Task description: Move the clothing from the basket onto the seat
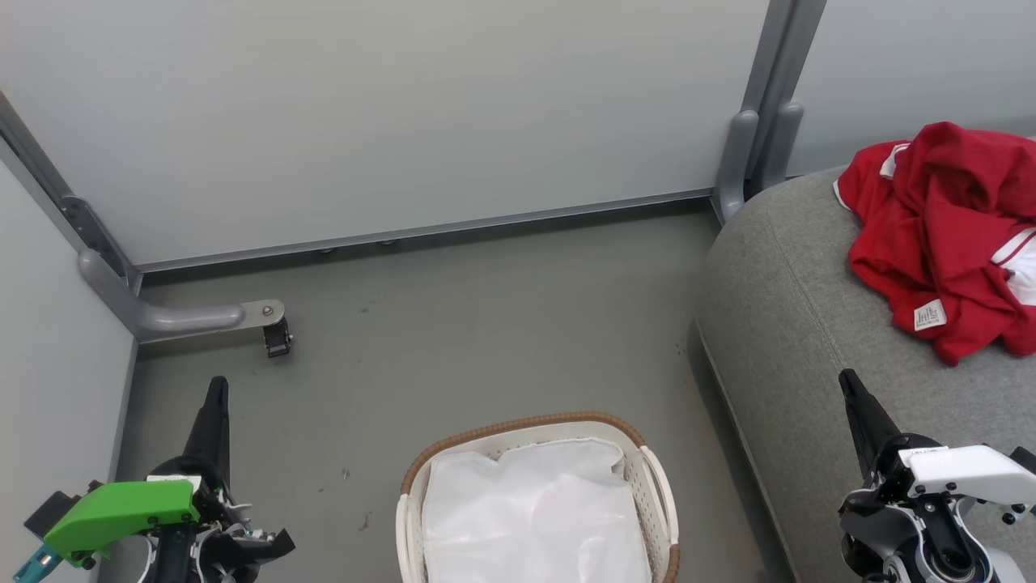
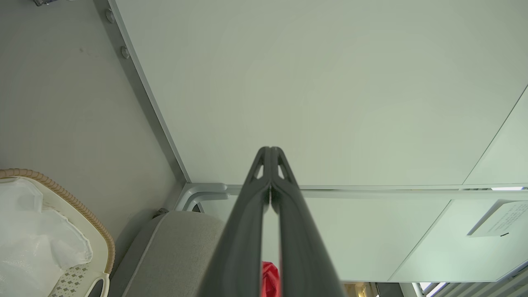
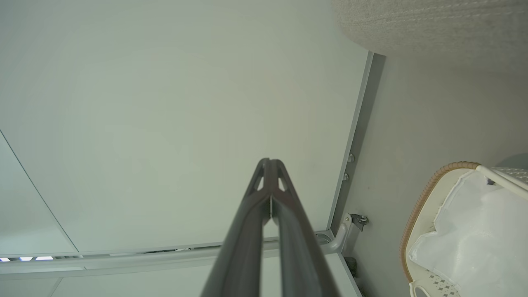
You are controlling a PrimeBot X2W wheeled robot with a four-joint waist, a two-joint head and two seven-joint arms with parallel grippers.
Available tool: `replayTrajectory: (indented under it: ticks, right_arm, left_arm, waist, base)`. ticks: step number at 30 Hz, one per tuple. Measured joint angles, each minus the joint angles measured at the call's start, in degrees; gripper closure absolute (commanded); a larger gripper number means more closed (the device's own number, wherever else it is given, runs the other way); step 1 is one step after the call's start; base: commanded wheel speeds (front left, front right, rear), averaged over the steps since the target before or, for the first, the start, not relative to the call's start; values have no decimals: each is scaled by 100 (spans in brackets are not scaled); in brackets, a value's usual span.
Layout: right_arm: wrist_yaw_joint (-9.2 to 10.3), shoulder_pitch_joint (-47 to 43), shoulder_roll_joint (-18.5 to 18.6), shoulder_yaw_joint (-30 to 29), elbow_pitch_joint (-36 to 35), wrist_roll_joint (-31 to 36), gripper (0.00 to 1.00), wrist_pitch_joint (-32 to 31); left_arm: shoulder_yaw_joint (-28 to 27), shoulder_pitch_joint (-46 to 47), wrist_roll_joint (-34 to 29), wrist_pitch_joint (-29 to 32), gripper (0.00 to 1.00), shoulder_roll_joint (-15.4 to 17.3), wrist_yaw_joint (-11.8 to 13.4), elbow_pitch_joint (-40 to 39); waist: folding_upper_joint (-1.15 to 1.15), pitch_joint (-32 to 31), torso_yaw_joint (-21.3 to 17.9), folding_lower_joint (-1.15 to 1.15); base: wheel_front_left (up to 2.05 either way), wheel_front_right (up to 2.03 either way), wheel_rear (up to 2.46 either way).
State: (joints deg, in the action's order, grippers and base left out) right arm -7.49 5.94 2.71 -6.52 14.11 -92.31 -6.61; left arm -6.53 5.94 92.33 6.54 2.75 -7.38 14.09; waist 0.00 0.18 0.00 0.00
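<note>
- Looks pretty much finished, judging by the layout
- Red clothing in a crumpled heap on the seat, over at the right, white label facing up, partly cut off by the edge of the head view
- Can't tell from the heap whether one shirt or two bunched together
- Down on the floor just beside the seat, the basket, nothing red inside, just the white sheet lining it; near end cut off at the bottom of the head view, so can't vouch for that bit
- No load in the left hand, pressed together right to the tips, hanging over the floor to the left of the basket
- Same deal for the right hand, pressed together and empty, showing against the near part of the seat, apart from the clothing
- Probably nothing left to move, barring a shirt buried under that sheet, impossible to rule out from here
</note>
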Motion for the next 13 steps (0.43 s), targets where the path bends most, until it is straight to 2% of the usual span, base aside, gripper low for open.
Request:
replayTrajectory:
  ticks: [13]
  right_arm:
    - [0, 0, 0, 0, 0, 0, 100, 0]
  left_arm:
    - [0, 0, 0, 0, 100, 0, -1, 0]
  waist:
    - [0, 0, 0, 0]
  base:
    - [0, 0, 0]
